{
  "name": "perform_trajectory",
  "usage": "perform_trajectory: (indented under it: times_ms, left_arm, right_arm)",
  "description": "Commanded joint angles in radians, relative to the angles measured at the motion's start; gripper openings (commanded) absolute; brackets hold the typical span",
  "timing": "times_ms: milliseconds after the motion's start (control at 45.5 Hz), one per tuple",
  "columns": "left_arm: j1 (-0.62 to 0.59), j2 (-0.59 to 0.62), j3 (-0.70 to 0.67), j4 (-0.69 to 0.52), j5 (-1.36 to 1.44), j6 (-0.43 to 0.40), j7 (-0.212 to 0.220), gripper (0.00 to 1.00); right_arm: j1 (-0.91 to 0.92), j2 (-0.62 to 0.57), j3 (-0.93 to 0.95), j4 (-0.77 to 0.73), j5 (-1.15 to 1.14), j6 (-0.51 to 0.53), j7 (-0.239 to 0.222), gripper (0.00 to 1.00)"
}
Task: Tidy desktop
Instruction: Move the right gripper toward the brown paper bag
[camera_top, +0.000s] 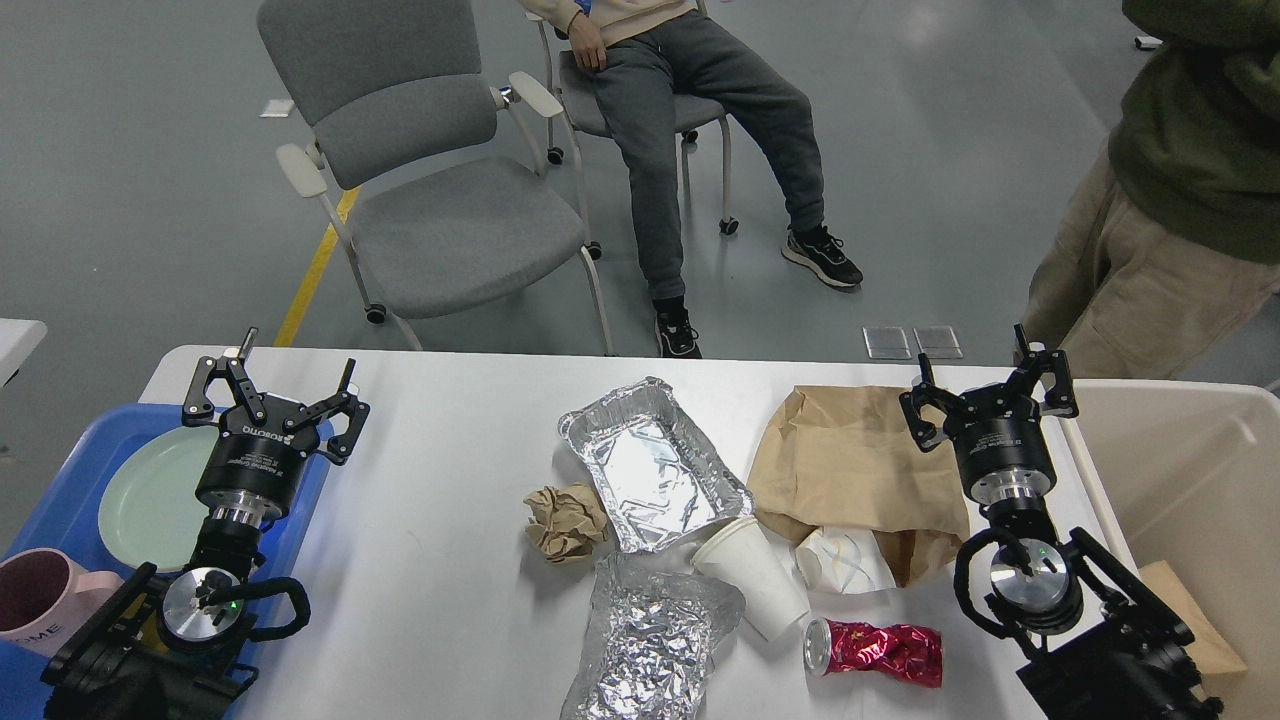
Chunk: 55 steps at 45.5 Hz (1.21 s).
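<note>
The white desktop (430, 560) carries litter around its middle: a foil tray (650, 462), a crumpled brown paper ball (566, 522), a crushed foil sheet (650, 640), a tipped white paper cup (752, 576), a squashed white cup (843, 562), a crushed red can (876, 650) and a flat brown paper bag (850, 460). My left gripper (272, 385) hovers open over the desktop's left edge, nothing in it. At the bag's right edge my right gripper (988, 390) is open and empty.
A blue tray (60, 500) at the left holds a pale green plate (150, 495) and a pink mug (45, 600). A beige bin (1180, 480) stands at the right with brown paper inside. Beyond the table are a grey chair (440, 180), a seated person (700, 120) and a standing person (1170, 200).
</note>
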Motion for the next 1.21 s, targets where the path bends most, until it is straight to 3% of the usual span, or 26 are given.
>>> perform_trajectory:
  times_ms: [0, 1010, 1186]
  left_arm:
    - [0.000, -0.001, 0.000, 0.000, 0.000, 0.000, 0.000, 0.97]
    - [0.000, -0.001, 0.000, 0.002, 0.000, 0.000, 0.000, 0.97]
    - [0.000, -0.001, 0.000, 0.000, 0.000, 0.000, 0.000, 0.97]
  right_arm:
    - [-0.002, 0.005, -0.003, -0.002, 0.016, -0.006, 0.003, 1.00]
    - [0.012, -0.006, -0.096, -0.032, 0.016, -0.006, 0.002, 1.00]
    - [0.010, -0.043, -0.191, -0.065, 0.016, -0.007, 0.000, 1.00]
